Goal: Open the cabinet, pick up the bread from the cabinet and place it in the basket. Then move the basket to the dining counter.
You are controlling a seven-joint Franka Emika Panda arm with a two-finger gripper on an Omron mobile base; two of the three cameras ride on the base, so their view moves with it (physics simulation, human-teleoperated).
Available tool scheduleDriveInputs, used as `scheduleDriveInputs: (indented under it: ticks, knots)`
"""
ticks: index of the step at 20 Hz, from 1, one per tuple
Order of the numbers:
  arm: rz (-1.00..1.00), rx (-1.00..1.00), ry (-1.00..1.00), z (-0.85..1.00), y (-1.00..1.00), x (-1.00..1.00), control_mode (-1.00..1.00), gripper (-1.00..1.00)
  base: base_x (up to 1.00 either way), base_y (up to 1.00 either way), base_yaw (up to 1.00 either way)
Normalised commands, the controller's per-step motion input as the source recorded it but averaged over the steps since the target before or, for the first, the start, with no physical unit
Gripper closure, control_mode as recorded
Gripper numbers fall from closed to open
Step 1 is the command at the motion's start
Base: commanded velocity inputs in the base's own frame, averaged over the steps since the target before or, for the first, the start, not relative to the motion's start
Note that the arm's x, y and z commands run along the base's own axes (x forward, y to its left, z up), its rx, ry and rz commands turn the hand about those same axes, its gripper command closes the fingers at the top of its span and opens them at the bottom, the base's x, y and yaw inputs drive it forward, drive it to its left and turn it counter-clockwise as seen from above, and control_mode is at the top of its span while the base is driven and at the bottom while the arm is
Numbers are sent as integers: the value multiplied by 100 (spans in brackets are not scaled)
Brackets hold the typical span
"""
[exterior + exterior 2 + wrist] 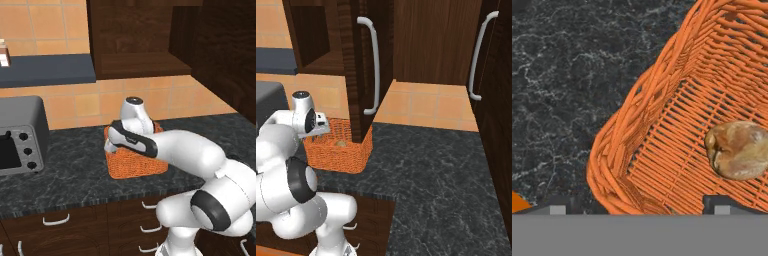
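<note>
The orange wicker basket stands on the dark speckled countertop, under the cabinet, whose door stands open and shows edge-on with its silver bar handle. The small tan bread lies on the basket's floor; it also shows as a brown lump, the bread. My gripper hangs open just above the basket's near corner, with nothing between its fingertips, and the bread sits off to one side of it. In the left base view my arm covers much of the basket. The dining counter is out of view.
A grey toaster oven stands to the basket's left. The dark countertop stretches out to the right of the basket. A second tall dark door with a bar handle closes the right side. Drawers run below the counter edge.
</note>
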Motion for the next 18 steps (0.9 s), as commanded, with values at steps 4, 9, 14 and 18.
scheduleDriveInputs:
  ticks: [4, 9, 14, 18]
  knots:
    - [28, -7, 2, -36, 4, 38, -100, -100, 0, 0, 0]
    - [20, -12, 11, -47, 21, 32, -100, -100, 0, 0, 0]
    - [16, -12, 6, -17, 2, -6, -100, -100, 0, 0, 0]
    - [12, -7, 0, 0, -8, -13, -100, -100, 0, 0, 0]
